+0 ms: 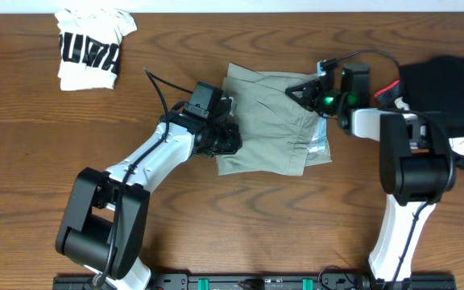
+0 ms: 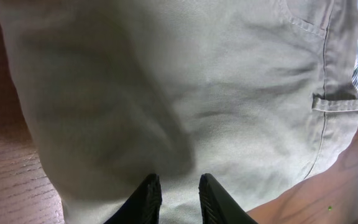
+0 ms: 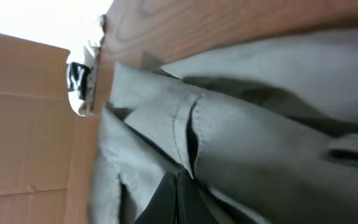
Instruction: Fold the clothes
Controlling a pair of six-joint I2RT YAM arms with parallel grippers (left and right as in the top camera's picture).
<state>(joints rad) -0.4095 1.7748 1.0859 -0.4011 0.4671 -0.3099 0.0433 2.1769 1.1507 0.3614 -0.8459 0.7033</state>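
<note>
**Two arms close in on half-folded shorts**

The pale khaki shorts lie in a rough, rumpled square at the middle of the bench, between the two arms. A pocket seam and a strip of lighter lining show at their near right corner. The left claw sits at the shorts' left edge. In its own camera the tips stand a little apart with cloth showing in the gap, and I cannot tell whether any of it is pinched. The right claw is at the far right edge, its tips pressed together over a hemmed flap. Whether a thin layer is caught between them cannot be made out.

A white printed tee lies crumpled at the far left corner, well apart, and a black garment is heaped at the right, behind the right arm.

From where I stand, the risk is in the layers. If the right claw has only the top flap, a pull could peel that flap back and open the fold instead of closing it. If the left claw has no real hold, the whole bundle may slide along the wood with the pull. The loose lining at the near right corner could also end up sticking out of the finished fold.
</note>
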